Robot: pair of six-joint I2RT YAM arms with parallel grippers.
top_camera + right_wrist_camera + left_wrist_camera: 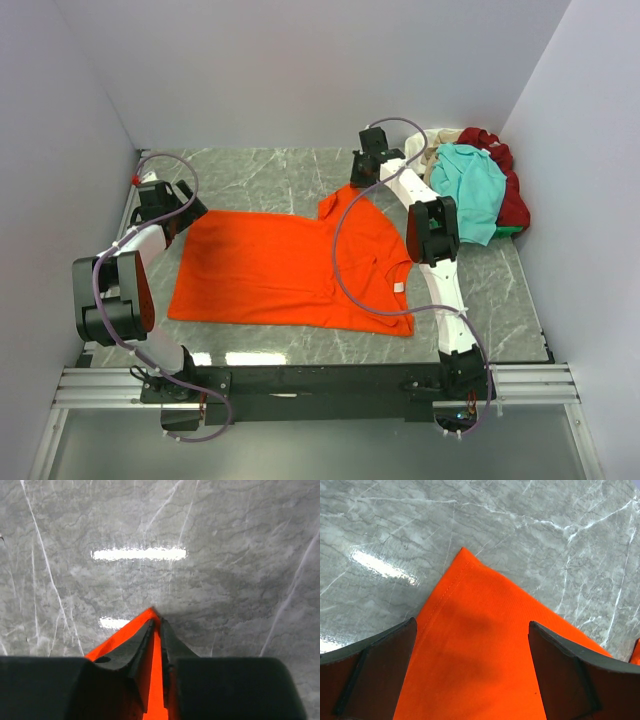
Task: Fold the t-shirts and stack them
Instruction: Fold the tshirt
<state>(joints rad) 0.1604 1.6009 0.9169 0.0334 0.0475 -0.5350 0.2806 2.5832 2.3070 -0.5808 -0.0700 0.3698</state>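
Corner of orange t-shirt (290,270), far left, lying between wide-apart fingers of left gripper (472,626); far sleeve tip pinched tight between fingers of right gripper (156,630).

The t-shirt (290,265) spread at the centre is plain bright orange, with a small white neck label (398,287) toward 4 o'clock. The table (260,175) under it is grey marble veined in white. At 2 o'clock, a teal shirt (470,190) lies over a dark red shirt (512,200), with what looks like cream cloth (436,143) behind, mostly hidden. The left arm (150,245) and right arm (445,290) are black and white, their cables (336,245) pale lilac
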